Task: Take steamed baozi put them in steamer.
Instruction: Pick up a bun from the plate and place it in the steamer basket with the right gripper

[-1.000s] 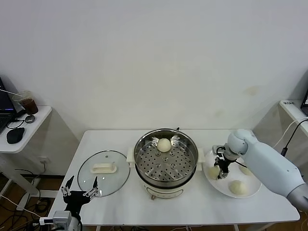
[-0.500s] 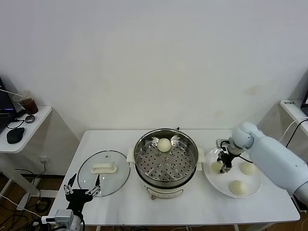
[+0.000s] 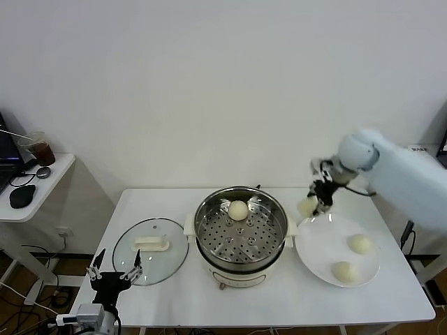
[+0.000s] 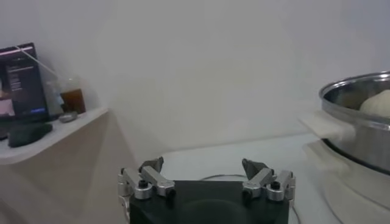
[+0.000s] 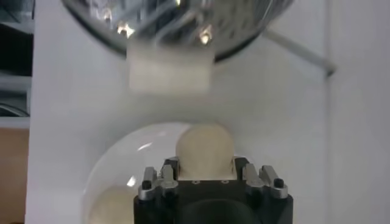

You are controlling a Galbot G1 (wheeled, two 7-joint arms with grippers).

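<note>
Above plate's (image 3: 316,259) near-steamer (image 3: 241,227) rim, right gripper (image 3: 316,202) clasping baozi (image 3: 306,206).

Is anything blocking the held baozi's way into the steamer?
Nothing visible. The right gripper holds a baozi lifted beside the steamer, which is open; its lid lies off to the left. One bun sits at the tray's back.

The steamer (image 3: 241,234) is shiny perforated metal. The baozi (image 3: 238,209) look smooth and matt. The lid (image 3: 150,250) is clear glass, the plate (image 3: 321,255) glossy white.
</note>
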